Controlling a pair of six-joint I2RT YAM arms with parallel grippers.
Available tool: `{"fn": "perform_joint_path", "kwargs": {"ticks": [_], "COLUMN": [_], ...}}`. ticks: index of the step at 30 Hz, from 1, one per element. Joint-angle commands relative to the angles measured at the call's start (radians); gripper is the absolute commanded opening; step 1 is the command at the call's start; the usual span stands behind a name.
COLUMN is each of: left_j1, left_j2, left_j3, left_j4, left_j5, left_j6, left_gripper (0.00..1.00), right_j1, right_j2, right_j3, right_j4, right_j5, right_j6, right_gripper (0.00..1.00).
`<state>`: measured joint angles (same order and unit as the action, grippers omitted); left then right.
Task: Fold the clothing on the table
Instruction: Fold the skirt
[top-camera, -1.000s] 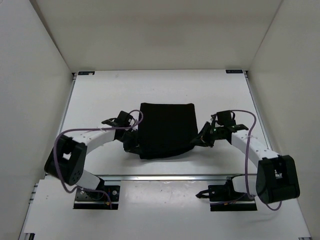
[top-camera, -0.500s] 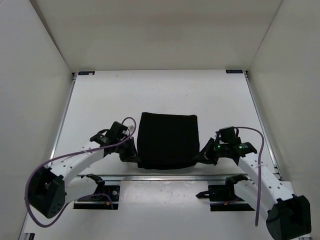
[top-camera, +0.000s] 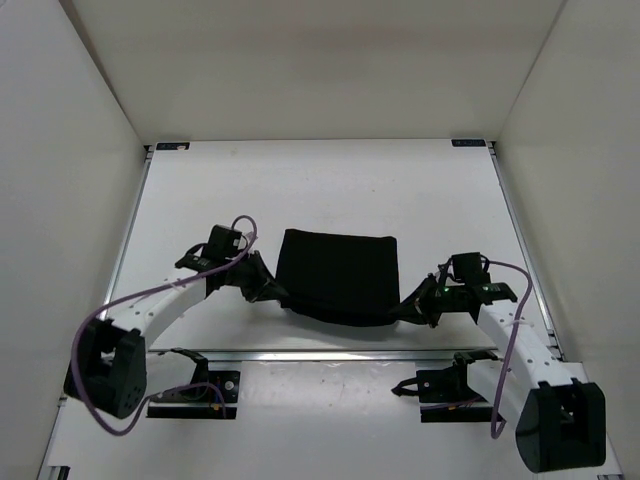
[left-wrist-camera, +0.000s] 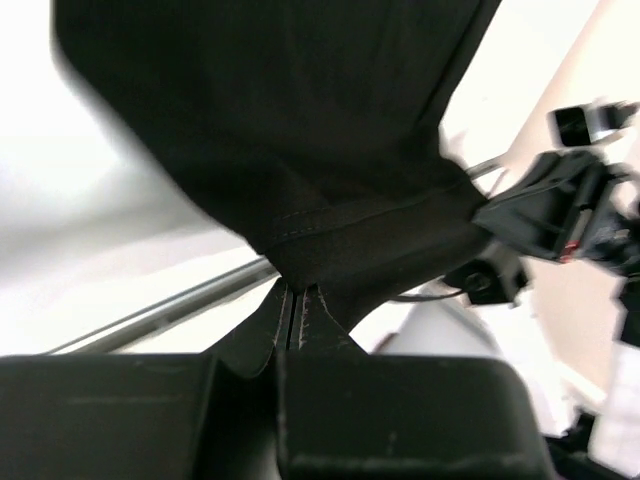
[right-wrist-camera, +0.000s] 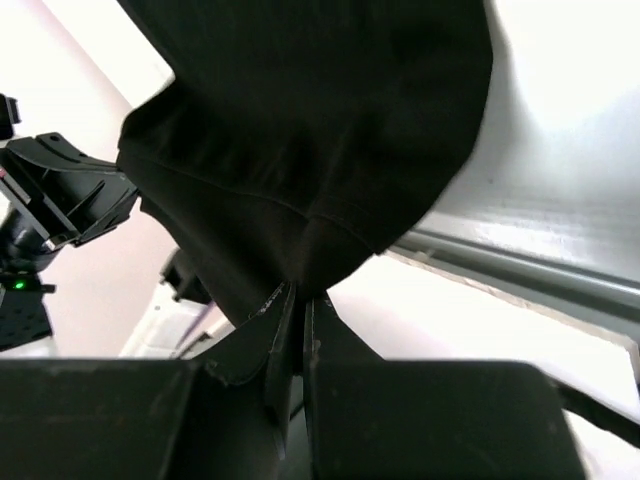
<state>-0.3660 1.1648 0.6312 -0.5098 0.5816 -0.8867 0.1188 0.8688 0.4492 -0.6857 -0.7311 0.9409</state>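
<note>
The clothing (top-camera: 338, 276) is a plain black garment at the near middle of the white table (top-camera: 320, 190), its near edge lifted and sagging between the two arms. My left gripper (top-camera: 278, 295) is shut on the garment's near left corner; the left wrist view has the cloth (left-wrist-camera: 300, 130) hanging from the pinched fingertips (left-wrist-camera: 296, 290). My right gripper (top-camera: 408, 306) is shut on the near right corner, and in the right wrist view the fabric (right-wrist-camera: 300, 150) bunches into the closed jaws at the fingertips (right-wrist-camera: 300, 296).
A metal rail (top-camera: 320, 352) runs along the table's near edge just below the lifted cloth. White walls (top-camera: 70, 200) enclose the table on the left, right and back. The arm bases (top-camera: 195, 390) sit in front of the rail.
Both grippers keep hold of the near corners. The near edge first came toward the front rail; both grippers have stayed about the same distance apart, and the cloth now hangs stretched and sagging between them.
</note>
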Motion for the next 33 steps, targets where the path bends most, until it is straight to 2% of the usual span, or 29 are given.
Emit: {"fn": "perform_joint_path", "kwargs": {"ticks": [1,8,10,11,20,30,33], "left_j1": [0.021,0.065,0.09,0.096,0.131,0.176,0.177], "left_j2": [0.073,0.242,0.257,0.271,0.378,0.559,0.64], "left_j3": [0.079,0.188,0.185,0.185,0.22,0.372,0.43], "left_j4": [0.145,0.254,0.277,0.29,0.337,0.387,0.395], "left_j5": [0.069,0.124,0.135,0.141,0.153,0.179,0.204], "left_j6": [-0.058,-0.118,-0.135,-0.136,-0.15,-0.184,-0.189], "left_gripper": [0.0,0.0,0.07,0.07,0.07,0.06,0.23], "right_j1": [-0.048,-0.103,-0.113,-0.114,-0.117,-0.142,-0.146], "right_j2": [0.074,0.272,0.331,0.343,0.519,0.745,0.832], "right_j3": [0.06,0.175,0.204,0.212,0.318,0.511,0.577], "right_j4": [0.096,0.207,0.216,0.231,0.288,0.307,0.334], "right_j5": [-0.076,-0.111,-0.116,-0.117,-0.123,-0.125,-0.149], "right_j6": [-0.042,-0.079,-0.089,-0.091,-0.117,-0.143,-0.162], "right_gripper": [0.0,0.0,0.0,0.0,0.0,0.0,0.0]}}
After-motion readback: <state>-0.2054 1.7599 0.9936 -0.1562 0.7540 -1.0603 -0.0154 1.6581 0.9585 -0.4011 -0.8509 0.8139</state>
